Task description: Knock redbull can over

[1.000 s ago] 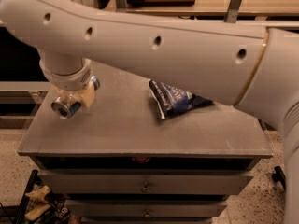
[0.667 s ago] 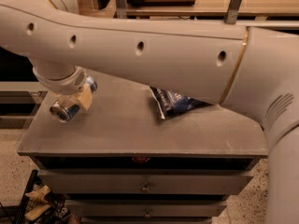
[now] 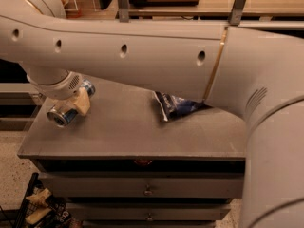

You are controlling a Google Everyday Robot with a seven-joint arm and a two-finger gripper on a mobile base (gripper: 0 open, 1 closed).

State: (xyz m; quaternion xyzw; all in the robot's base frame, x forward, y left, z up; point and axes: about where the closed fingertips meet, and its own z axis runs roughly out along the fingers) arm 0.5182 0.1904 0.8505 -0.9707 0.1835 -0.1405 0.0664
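The redbull can [image 3: 64,113] lies tilted on its side near the left edge of the grey table top [image 3: 123,132]. Its silver end faces the front left and its blue body points back right. My gripper [image 3: 80,101] hangs from the white wrist [image 3: 54,82] and sits right against the can, with a cream part across its middle. My large white arm [image 3: 156,58] spans the whole view above the table and hides the back of the table.
A dark blue crinkly chip bag [image 3: 176,106] lies at the middle right of the table, partly under the arm. Drawers [image 3: 147,189] sit below the table top. A black wire basket [image 3: 38,208] stands on the floor at the lower left. Shelves run behind.
The arm has swung further across and lower in the view. The gripper and the can have shifted slightly down and forward together. The chip bag has not moved.
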